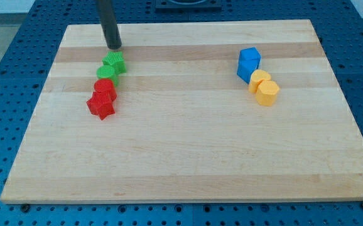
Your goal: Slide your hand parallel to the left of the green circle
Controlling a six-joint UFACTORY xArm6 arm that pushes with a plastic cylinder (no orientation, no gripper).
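Observation:
My tip [113, 48] rests on the wooden board near the view's top left, just above a green star-shaped block [115, 61]. The green circle [106, 73] lies right below and slightly left of the green star, touching it. My tip stands above the green circle, a little to its right, with the star between them.
A red round block [105, 88] and a red star [101, 106] sit directly below the green circle in one column. At the view's right are a blue block [249, 63] and two yellow blocks [259, 80] [268, 93]. The board's left edge [43, 94] is close by.

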